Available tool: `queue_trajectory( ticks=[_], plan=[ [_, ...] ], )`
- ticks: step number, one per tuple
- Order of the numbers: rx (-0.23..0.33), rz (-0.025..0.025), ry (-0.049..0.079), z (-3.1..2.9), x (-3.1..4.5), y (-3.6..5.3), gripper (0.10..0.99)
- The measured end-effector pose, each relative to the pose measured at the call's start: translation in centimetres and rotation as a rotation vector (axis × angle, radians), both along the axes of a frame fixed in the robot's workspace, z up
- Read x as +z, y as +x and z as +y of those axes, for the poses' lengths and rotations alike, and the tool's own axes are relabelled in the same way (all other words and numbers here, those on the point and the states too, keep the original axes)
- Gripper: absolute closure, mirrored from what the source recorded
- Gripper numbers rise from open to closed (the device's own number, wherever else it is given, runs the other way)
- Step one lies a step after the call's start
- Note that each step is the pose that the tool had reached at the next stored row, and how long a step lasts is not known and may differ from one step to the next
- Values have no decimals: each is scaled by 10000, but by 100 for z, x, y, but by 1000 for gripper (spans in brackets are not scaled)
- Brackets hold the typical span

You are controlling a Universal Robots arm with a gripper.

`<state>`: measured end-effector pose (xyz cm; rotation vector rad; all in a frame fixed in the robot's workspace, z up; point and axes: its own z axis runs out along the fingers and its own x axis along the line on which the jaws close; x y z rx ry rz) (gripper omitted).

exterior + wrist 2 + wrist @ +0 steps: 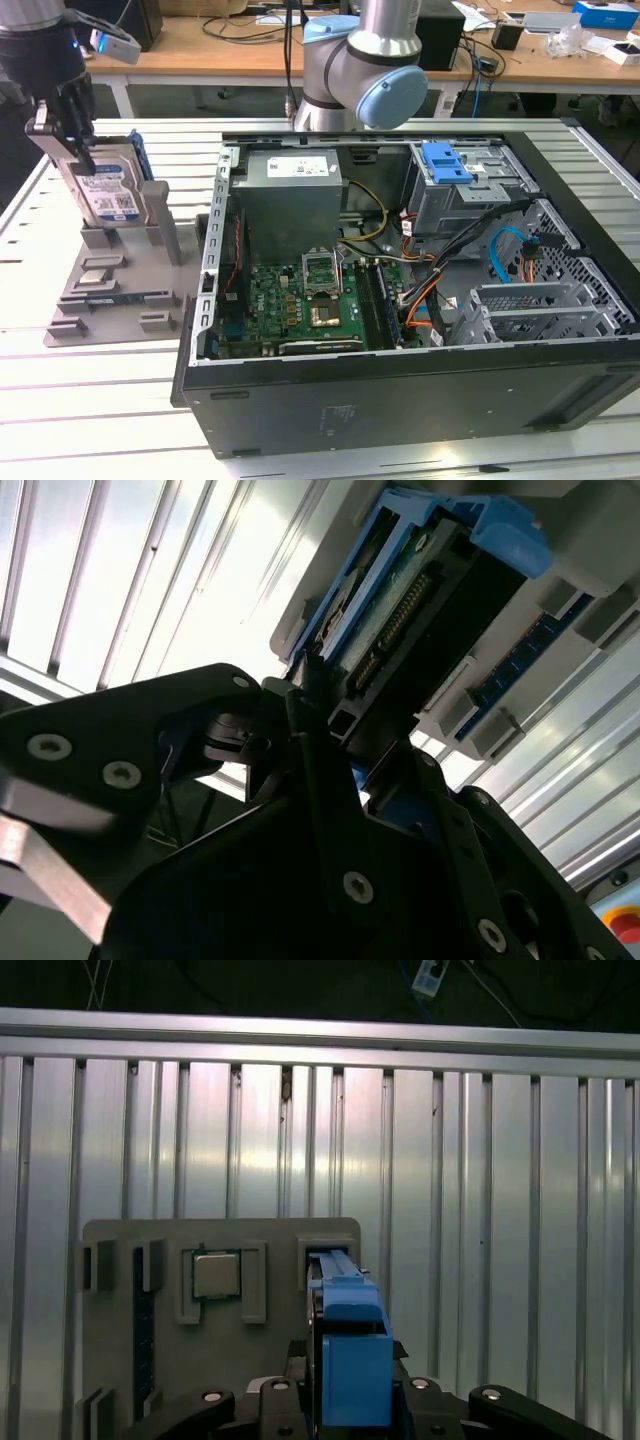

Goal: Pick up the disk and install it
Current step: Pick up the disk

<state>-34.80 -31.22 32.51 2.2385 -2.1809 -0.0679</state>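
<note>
A counter (120,400) of ribbed, silvery metal slats carries an open computer case (400,400) lying on its side, with its motherboard (300,295), a grey power-supply box (290,190) and a bare blue bracket (447,162) exposed. Just beside the case, toward the exterior view's left, sits a flat grey fixture tray (110,290) with moulded pockets; in the first wrist view one pocket holds a square processor chip (214,1275). Behind the counter are wooden desks (220,50) strewn with cables and boxes, and the arm's base (375,60) stands at the counter's far edge. The gripper (68,140) hangs over the tray with its black fingers drawn in narrow, clamped on the upper end of the disk (112,195). The disk stands upright on edge at the tray's far end; whether its lower edge rests in the slot or is just clear of it cannot be told. It is silver-grey with a white and blue label facing the camera and blue plastic rails along its sides. The second wrist view shows its connector edge (405,620) between those rails.
</note>
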Motion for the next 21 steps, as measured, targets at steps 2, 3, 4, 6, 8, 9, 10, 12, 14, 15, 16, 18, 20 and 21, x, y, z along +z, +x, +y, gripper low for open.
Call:
queue_trajectory(
  ticks=[2, 3, 4, 6, 8, 9, 10, 12, 14, 15, 16, 18, 20, 21],
  plan=[
    [0, 0, 0, 2, 47, 0, 718],
    [0, 1, 0, 2, 67, 0, 718],
    [0, 1, 0, 2, 85, 0, 718],
    [0, 0, 0, 3, 126, 0, 718],
    [0, 1, -1, 4, 158, 0, 718],
    [0, 0, 0, 4, 176, 0, 718],
    [0, 1, 0, 4, 191, 0, 718],
    [0, 1, 0, 6, 231, 0, 718],
    [0, 0, 0, 8, 302, 0, 718],
    [0, 0, 0, 10, 342, 0, 718],
    [0, 0, 0, 11, 376, 0, 718],
    [0, 1, -1, 13, 427, 0, 718],
    [0, 1, 0, 14, 493, 0, 718],
    [0, 0, 0, 14, 520, 0, 718]
  ],
)
